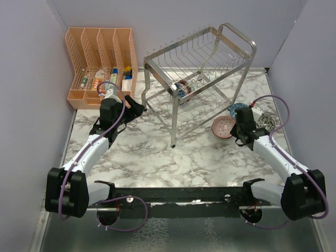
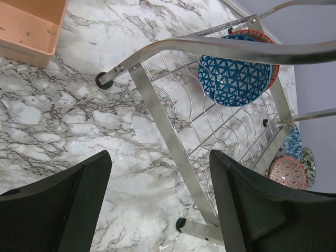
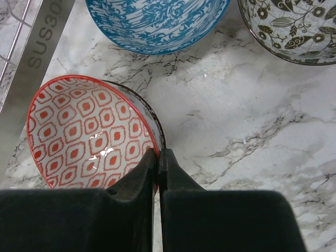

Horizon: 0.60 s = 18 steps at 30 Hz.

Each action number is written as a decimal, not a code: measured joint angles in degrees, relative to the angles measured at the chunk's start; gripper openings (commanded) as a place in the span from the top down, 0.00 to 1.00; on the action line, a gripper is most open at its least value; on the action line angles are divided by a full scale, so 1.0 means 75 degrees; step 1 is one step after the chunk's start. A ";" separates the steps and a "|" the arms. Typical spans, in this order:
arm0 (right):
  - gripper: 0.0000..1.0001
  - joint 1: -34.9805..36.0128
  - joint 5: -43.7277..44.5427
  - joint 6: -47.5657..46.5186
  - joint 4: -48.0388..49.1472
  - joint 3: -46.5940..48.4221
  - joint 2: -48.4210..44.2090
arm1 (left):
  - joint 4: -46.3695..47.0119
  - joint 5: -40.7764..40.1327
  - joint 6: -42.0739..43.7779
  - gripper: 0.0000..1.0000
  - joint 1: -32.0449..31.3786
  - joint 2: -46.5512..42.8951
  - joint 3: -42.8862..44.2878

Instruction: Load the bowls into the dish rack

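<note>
Right gripper (image 3: 157, 157) is pinched on the thin rim of the glossy red-patterned bowl (image 3: 89, 131), which shows a dark rim just behind it and is seen against the marble bench (image 3: 252, 115) just beside the dish rack (image 3: 42, 47), likely to lift it by its edge. Left gripper (image 2: 160, 157) hangs wide open near the wire rack, where a blue bowl (image 2: 233, 73) stands on edge.

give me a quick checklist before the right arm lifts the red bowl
1. right gripper shut on rim of red-and-white patterned ceramic bowl: ok
2. bowl off the marble table: cannot tell
3. blue patterned ceramic bowl and grey leaf-patterned bowl apart from it: ok
4. free slots in silver wire dish rack beside its blue triangle-patterned bowl: ok
5. left gripper open, empty: ok
</note>
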 measured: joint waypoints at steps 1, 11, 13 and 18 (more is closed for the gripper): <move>0.99 0.0000 0.0006 -0.0050 0.0000 0.0000 -0.0032 | 0.0000 0.0000 0.0000 0.22 0.0000 0.0000 0.0000; 0.99 0.0000 0.0108 -0.0734 -0.0119 0.0003 -0.1282 | 0.0000 0.0000 0.0000 0.22 0.0000 0.0041 0.0000; 0.99 0.0000 -0.0093 -0.0950 0.0061 -0.0032 -0.1568 | 0.0003 0.0000 0.0000 0.22 0.0000 0.0061 0.0000; 0.99 -0.0012 -0.1154 -0.1081 0.0764 -0.0219 -0.1880 | 0.0000 0.0000 0.0000 0.22 0.0000 0.0114 0.0000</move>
